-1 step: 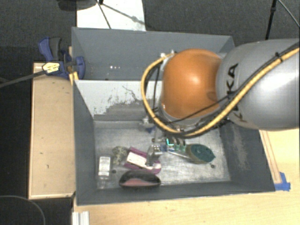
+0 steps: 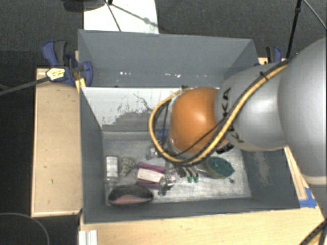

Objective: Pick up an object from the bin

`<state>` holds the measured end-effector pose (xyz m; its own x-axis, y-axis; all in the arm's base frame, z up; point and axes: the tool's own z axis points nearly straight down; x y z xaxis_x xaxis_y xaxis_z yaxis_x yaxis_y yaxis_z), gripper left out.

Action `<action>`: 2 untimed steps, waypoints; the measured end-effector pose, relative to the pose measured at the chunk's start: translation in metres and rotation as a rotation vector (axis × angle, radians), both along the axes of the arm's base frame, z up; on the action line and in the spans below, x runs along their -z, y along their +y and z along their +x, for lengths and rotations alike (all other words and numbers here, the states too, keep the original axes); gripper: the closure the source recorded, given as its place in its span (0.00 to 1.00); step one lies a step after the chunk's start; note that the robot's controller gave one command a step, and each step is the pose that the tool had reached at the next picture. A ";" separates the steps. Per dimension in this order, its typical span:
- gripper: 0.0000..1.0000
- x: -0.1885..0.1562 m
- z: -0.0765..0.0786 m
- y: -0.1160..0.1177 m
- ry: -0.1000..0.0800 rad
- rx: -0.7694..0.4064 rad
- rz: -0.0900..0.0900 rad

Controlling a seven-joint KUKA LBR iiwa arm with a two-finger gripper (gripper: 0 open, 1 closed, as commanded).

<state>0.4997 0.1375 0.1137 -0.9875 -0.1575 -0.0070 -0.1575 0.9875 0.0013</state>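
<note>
My gripper reaches down from under the arm's orange cover into the front middle of the bin. It sits right beside a small white and purple box, at that box's right end. A dark oval thing with a pink face lies just left of and in front of the gripper. Small green bits lie close on its right.
A small clear jar stands at the bin's left, with an olive lump beside it. A teal round thing lies at the right, partly under the arm. The arm and its cables hide the middle of the bin floor.
</note>
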 end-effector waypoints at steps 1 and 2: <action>1.00 0.003 -0.001 0.000 0.004 0.003 -0.001; 0.00 0.003 -0.001 0.000 0.005 0.008 -0.001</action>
<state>0.4986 0.1373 0.1108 -0.9887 -0.1500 -0.0024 -0.1500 0.9887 0.0014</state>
